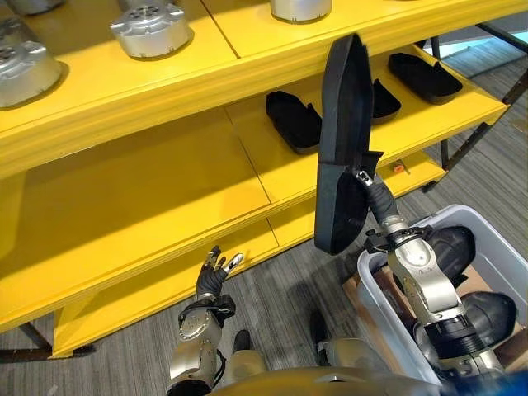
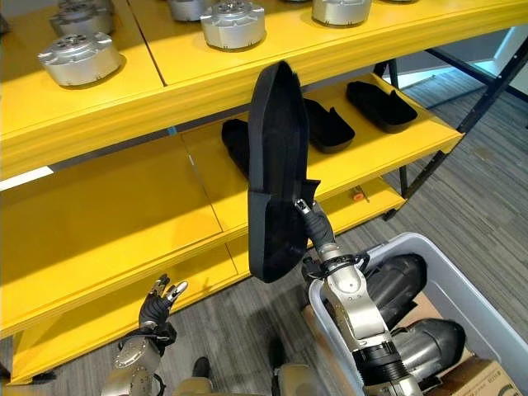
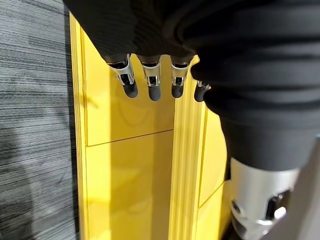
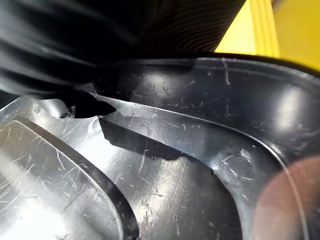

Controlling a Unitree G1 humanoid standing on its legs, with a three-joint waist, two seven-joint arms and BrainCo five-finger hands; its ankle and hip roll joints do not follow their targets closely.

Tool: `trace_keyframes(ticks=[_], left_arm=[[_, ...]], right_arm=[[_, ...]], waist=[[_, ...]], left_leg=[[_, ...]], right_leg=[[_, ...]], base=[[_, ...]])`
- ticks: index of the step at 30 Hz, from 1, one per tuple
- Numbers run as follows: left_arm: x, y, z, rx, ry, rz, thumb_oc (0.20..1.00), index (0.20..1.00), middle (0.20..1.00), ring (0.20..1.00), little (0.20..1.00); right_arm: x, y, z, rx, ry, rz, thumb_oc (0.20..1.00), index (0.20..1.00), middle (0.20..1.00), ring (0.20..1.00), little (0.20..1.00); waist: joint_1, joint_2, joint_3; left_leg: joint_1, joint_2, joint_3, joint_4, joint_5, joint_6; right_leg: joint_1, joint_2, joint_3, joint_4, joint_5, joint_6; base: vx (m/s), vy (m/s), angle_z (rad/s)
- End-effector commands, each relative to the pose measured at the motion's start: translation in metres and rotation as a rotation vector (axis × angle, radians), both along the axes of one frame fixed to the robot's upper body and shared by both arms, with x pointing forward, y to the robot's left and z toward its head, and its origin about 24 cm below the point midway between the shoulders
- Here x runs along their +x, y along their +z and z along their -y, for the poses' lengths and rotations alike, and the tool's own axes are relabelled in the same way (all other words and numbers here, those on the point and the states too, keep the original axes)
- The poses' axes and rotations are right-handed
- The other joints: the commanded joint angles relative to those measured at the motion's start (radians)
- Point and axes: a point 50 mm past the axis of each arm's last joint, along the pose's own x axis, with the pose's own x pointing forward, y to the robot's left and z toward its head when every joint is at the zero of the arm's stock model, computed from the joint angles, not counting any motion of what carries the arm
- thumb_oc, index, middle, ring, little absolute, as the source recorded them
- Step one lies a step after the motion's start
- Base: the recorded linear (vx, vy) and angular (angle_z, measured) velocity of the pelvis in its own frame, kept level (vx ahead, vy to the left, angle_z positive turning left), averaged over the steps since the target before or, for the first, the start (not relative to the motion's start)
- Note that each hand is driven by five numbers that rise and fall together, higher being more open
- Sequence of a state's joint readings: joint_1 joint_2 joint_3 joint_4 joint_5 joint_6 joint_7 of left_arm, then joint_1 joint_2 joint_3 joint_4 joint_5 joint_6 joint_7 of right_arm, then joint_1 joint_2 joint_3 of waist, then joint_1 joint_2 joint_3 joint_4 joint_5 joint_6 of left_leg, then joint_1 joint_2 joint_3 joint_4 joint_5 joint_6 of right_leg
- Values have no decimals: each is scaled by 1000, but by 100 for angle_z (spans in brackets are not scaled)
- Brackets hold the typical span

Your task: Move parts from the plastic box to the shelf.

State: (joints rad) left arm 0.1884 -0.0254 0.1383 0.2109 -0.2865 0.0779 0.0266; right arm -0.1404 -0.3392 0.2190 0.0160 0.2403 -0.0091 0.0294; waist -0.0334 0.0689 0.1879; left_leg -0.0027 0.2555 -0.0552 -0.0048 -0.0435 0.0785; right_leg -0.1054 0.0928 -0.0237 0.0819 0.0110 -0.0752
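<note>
The right hand (image 1: 369,188) clamps its fingers on a long black part (image 1: 342,140) held upright before the yellow shelf (image 1: 148,198) (above the plastic box (image 1: 495,239)); the left hand (image 1: 216,276) hangs low, fingers apart.

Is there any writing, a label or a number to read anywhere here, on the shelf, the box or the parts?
None can be read.
Yellow shelf: no label shows.
Black part in the right hand: bare, only scratches.
Plastic box: no print shows.
Silver parts on the top level: no markings legible.
</note>
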Motion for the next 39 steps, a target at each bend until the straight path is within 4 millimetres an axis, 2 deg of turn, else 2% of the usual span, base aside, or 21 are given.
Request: trace_keyframes(ticks=[1,6,7,8,9,12,13,14,17,21,24,26,27,28,29,30,32,34,35,39], left_arm=[[10,24,-24,103,-21,111,1000,1000,1000,1000,1000],[10,17,-26,108,-25,76,1000,1000,1000,1000,1000],[5,9,-27,84,1,40,1000,1000,1000,1000,1000],[5,9,-27,84,1,40,1000,1000,1000,1000,1000],[1,5,-30,89,17,18,1000,1000,1000,1000,1000],[-1,3,-33,90,33,10,1000,1000,1000,1000,1000],[0,4,-33,90,34,11,1000,1000,1000,1000,1000],[0,2,-34,87,41,4,1000,1000,1000,1000,1000],[-3,0,-33,78,40,-7,1000,1000,1000,1000,1000],[-5,-1,-32,75,39,-14,1000,1000,1000,1000,1000],[-8,-1,-34,79,41,-17,1000,1000,1000,1000,1000],[-8,-1,-33,79,40,-18,1000,1000,1000,1000,1000],[-11,-2,-34,75,43,-24,1000,1000,1000,1000,1000],[-12,-3,-33,72,43,-30,1000,1000,1000,1000,1000],[-12,-3,-33,72,43,-30,1000,1000,1000,1000,1000],[-12,-3,-31,70,34,-26,1000,1000,1000,1000,1000],[-11,-2,-30,68,28,-22,1000,1000,1000,1000,1000],[-10,0,-28,67,11,-8,1000,1000,1000,1000,1000],[-8,2,-27,65,-1,5,1000,1000,1000,1000,1000],[-3,8,-21,53,-26,34,1000,1000,1000,1000,1000]], right_arm=[[4,-13,-26,-77,115,-54,200,200,200,200,200],[6,-17,-39,-142,188,-60,200,200,200,200,200],[5,-9,-50,-178,255,-13,200,200,200,200,200],[5,-9,-50,-178,255,-13,200,200,200,200,200],[6,13,-60,-255,330,111,200,200,200,200,200],[8,40,-77,-326,409,255,200,200,200,200,200],[8,40,-77,-327,409,256,200,200,200,200,200],[9,52,-92,-411,491,337,200,200,200,200,200],[11,57,-108,-540,567,401,200,200,200,200,200],[16,59,-112,-594,578,414,200,200,200,200,200],[33,65,-110,-626,502,416,200,200,200,200,200],[38,68,-110,-625,477,418,200,200,200,200,200],[47,76,-108,-586,416,412,200,200,200,200,200],[63,94,-104,-564,307,437,200,200,200,200,200],[63,94,-104,-563,307,438,200,200,200,200,200],[76,101,-99,-522,232,412,200,200,200,200,200],[81,107,-97,-515,194,415,200,200,200,200,200],[98,126,-87,-505,83,427,200,200,200,200,200],[108,147,-79,-496,3,449,200,200,200,200,200],[119,189,-67,-434,-131,508,200,200,200,200,200]], waist=[[34,-56,-3],[46,-48,-3],[55,-41,-3],[54,-41,-3],[62,-37,-1],[72,-38,6],[73,-38,3],[86,-39,7],[113,-44,17],[127,-46,19],[150,-46,23],[155,-45,26],[168,-47,30],[185,-49,42],[185,-49,43],[197,-50,56],[202,-51,70],[218,-50,109],[225,-46,144],[235,-38,210]], left_leg=[[120,-58,119,-64,130,-101],[126,-62,102,-74,127,-102],[130,-62,98,-82,123,-99],[131,-62,98,-82,123,-99],[122,-70,97,-82,121,-102],[117,-79,98,-82,117,-106],[110,-79,97,-82,122,-106],[105,-83,95,-82,121,-106],[97,-95,89,-82,113,-107],[91,-100,87,-82,110,-108],[86,-108,84,-82,99,-108],[84,-110,84,-82,99,-108],[75,-113,84,-82,99,-109],[56,-116,83,-82,104,-113],[56,-116,83,-82,104,-113],[44,-116,83,-82,109,-116],[37,-116,84,-82,112,-118],[16,-115,84,-82,122,-122],[2,-112,84,-82,133,-128],[-31,-110,85,-63,145,-134]], right_leg=[[107,-156,79,-29,103,120],[109,-153,77,-19,95,118],[113,-151,80,-13,87,114],[113,-151,79,-13,87,114],[114,-157,73,-7,87,112],[126,-168,60,-11,82,112],[119,-168,61,-11,87,111],[123,-173,60,-11,87,112],[138,-181,51,-16,82,112],[145,-187,45,-22,81,113],[157,-194,32,-32,75,115],[160,-195,30,-35,75,114],[160,-199,26,-44,76,114],[157,-204,18,-55,75,114],[157,-204,18,-54,75,114],[154,-207,15,-59,77,114],[151,-208,13,-59,77,114],[142,-211,7,-61,75,114],[133,-214,3,-62,75,114],[119,-220,-2,-63,77,113]], base=[[24,-54,54],[12,9,40],[3,28,8],[-10,83,17],[-18,79,43],[-1,74,36],[-1,57,12],[-9,55,12],[10,67,6],[14,42,12],[22,51,6],[22,46,4],[33,106,2],[8,86,-3],[2,83,-4],[-11,46,-6],[-24,43,0],[-54,64,-3],[-64,75,-1],[-57,66,2]])
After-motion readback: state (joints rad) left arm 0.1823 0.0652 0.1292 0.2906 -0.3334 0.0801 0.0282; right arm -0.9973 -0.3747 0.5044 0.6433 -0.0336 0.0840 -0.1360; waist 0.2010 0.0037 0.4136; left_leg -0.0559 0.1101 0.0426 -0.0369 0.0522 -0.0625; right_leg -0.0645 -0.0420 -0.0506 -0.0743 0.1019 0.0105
